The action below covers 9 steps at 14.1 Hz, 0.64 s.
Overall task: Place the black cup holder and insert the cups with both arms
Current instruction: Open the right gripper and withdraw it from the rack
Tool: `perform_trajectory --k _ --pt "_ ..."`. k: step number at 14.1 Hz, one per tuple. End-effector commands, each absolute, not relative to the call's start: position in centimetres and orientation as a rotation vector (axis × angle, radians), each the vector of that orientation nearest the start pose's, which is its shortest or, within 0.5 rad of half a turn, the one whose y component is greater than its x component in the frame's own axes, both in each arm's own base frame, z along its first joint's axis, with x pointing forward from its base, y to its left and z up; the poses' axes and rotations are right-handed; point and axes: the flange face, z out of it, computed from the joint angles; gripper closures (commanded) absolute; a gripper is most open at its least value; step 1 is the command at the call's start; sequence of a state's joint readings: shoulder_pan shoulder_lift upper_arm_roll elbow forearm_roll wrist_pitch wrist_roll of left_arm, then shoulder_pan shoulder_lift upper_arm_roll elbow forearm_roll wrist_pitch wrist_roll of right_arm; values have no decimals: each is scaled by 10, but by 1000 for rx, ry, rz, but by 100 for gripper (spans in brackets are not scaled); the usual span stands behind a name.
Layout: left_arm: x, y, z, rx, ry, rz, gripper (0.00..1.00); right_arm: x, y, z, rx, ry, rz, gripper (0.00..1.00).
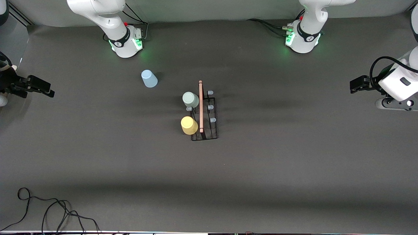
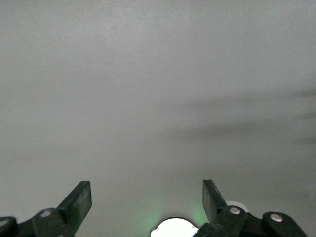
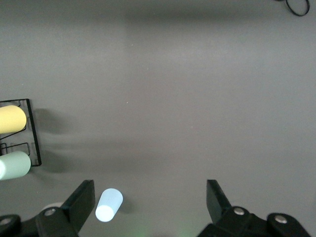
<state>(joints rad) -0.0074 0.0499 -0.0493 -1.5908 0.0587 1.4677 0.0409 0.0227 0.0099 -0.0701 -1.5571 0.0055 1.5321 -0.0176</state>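
The black cup holder (image 1: pixel 200 111) stands mid-table, with its wooden rod on top. The sage green cup (image 1: pixel 190 100) and the yellow cup (image 1: pixel 189 125) sit on pegs on its side toward the right arm's end. The pegs on the side toward the left arm's end are bare. The light blue cup (image 1: pixel 149 78) stands mouth-down on the table, apart from the holder and near the right arm's base. My right gripper (image 1: pixel 47 90) is open and empty at the right arm's end of the table. Its wrist view shows the blue cup (image 3: pixel 109 204), yellow cup (image 3: pixel 11 119) and green cup (image 3: pixel 15 165). My left gripper (image 1: pixel 353 85) is open and empty at the left arm's end of the table.
A loose black cable (image 1: pixel 49 209) lies near the table's front edge toward the right arm's end. It also shows in the right wrist view (image 3: pixel 296 6). The left wrist view shows bare grey table (image 2: pixel 158 98).
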Motion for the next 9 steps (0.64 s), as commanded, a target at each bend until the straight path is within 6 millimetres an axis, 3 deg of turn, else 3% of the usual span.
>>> perform_trajectory --k 1,9 --pt "547 -23 584 -3077 169 258 0 558 -24 620 -3164 -14 36 0" --pt "546 -25 584 -3076 171 258 0 556 -23 623 -3164 -33 38 0"
